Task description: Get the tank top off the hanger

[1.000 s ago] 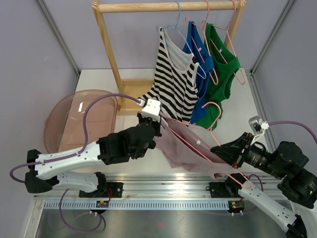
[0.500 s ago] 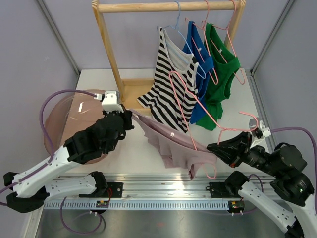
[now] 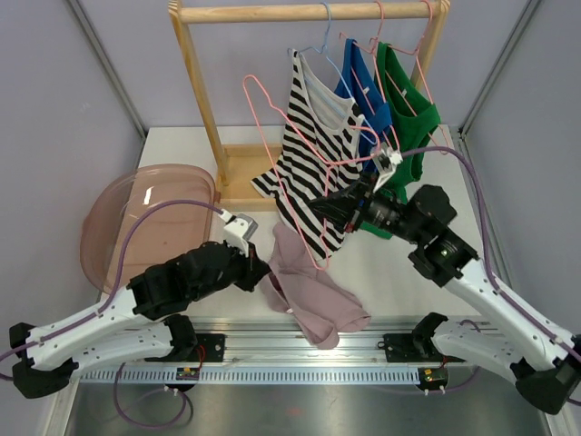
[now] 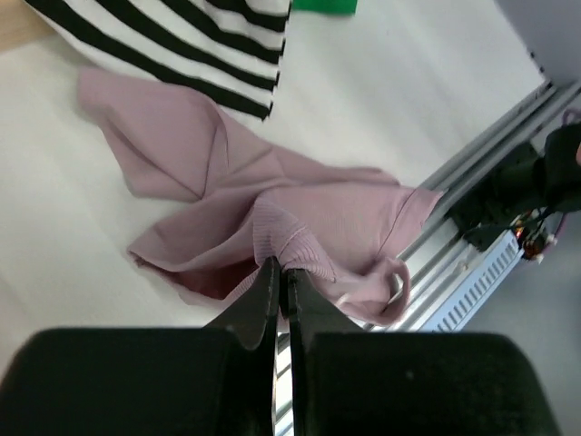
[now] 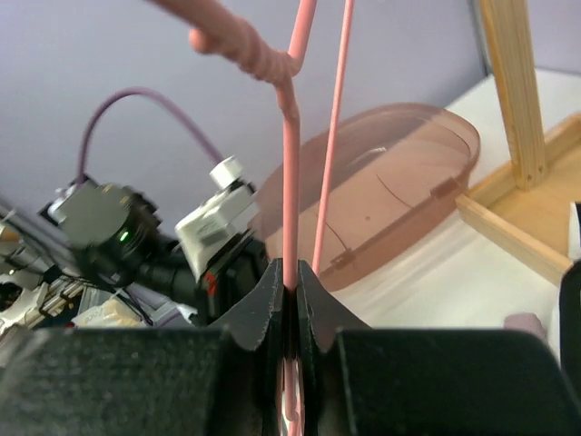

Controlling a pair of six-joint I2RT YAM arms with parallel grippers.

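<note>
The pink tank top point(image 3: 313, 295) lies crumpled on the white table, free of the hanger. My left gripper point(image 3: 262, 272) is shut on a fold of its ribbed hem, and in the left wrist view the jaws point(image 4: 280, 272) pinch that fabric point(image 4: 227, 182) low over the table. My right gripper point(image 3: 329, 208) is shut on the bare pink wire hanger point(image 3: 247, 88) and holds it raised in front of the striped top. In the right wrist view the wire point(image 5: 290, 182) runs up from the closed jaws point(image 5: 290, 277).
A wooden rack point(image 3: 201, 100) at the back carries a striped top point(image 3: 318, 154), a blue top point(image 3: 370, 118) and a green top point(image 3: 408, 127) on hangers. A pink translucent tub point(image 3: 145, 218) sits at the left. A metal rail point(image 3: 300, 350) runs along the near edge.
My right arm swung the hanger up and back toward the rack, out of the tank top. My left gripper came down and toward the near edge, and the tank top dropped onto the table.
</note>
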